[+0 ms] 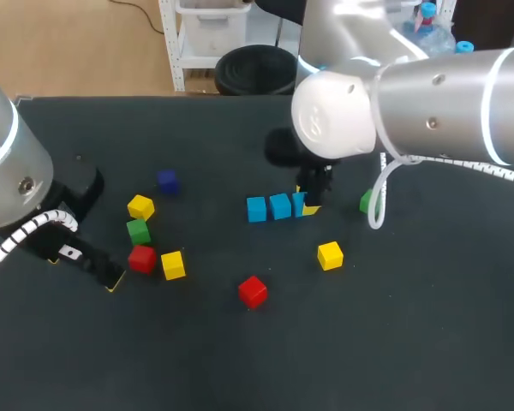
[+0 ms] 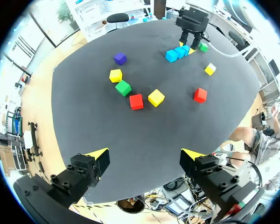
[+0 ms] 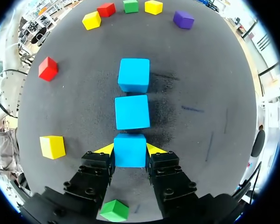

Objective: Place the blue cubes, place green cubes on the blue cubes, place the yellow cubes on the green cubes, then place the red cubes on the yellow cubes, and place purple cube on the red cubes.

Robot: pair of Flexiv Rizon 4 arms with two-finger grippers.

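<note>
Right arm (image 1: 445, 103) and left arm (image 1: 4, 163) are thick silver-grey tubes with glowing white rings and dark screws. A white cable (image 1: 379, 201) loops off the right, a spiral-wrapped cable (image 1: 21, 233) off the left. Left hand (image 2: 144, 155) and right hand (image 3: 129, 149) are black, bolted blocks, yellow-tipped.

The dark table (image 1: 394, 342) carries three blue cubes (image 1: 279, 206) in a row, plus scattered yellow cubes (image 1: 330, 255), red cubes (image 1: 253, 291), green cubes (image 1: 138, 231) and a purple cube (image 1: 167, 181).

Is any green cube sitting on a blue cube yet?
No, the three blue cubes lie in a row on the table with bare tops.
</note>
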